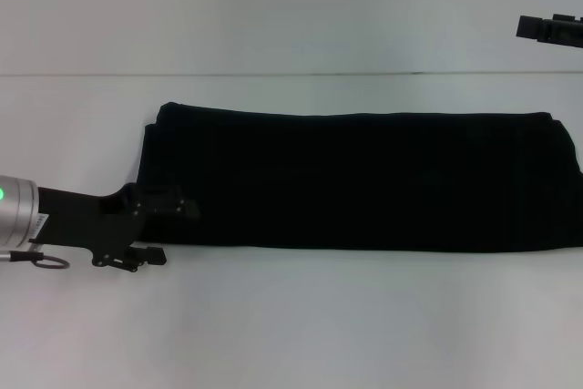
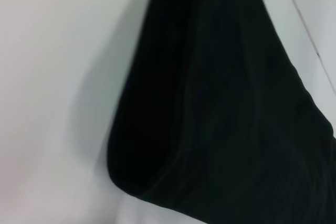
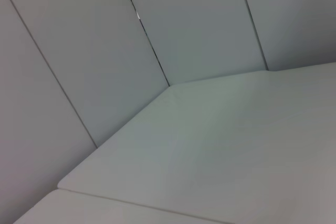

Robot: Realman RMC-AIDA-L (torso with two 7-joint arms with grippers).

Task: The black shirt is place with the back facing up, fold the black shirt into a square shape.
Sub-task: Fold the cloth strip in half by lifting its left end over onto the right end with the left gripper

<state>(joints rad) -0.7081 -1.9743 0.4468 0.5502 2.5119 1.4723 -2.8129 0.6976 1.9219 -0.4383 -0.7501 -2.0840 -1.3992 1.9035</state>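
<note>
The black shirt (image 1: 364,179) lay on the white counter (image 1: 291,325) as a long, narrow band — sides evidently already folded in, so the lengthwise folds looked done and the crosswise fold was, by the look of it, the step in hand. Its long axis ran straight across the head view, from the robot's left to its right, with the right-hand end running out to the edge of the picture. No lettering showed on the upper face.

The left gripper (image 1: 153,230) was down at the shirt's left end, right at the near corner. One of its fingers (image 1: 173,205) lay over the cloth's edge and the other sat lower, on the bare counter side, so they stood parted around that corner. No cloth was pinched between them. The left wrist view showed only the rounded dark end of the shirt (image 2: 220,119) against the pale counter, with none of that arm's own fingers in sight.

The right gripper (image 1: 551,29) hung well away, up at the far right, apart from the shirt — whether it was open or closed could not be told.

The next move would likely call for a firm grip on the left end, then a lift and carry rightward along the long axis, laying that end over the rest to shorten the band toward a square.
</note>
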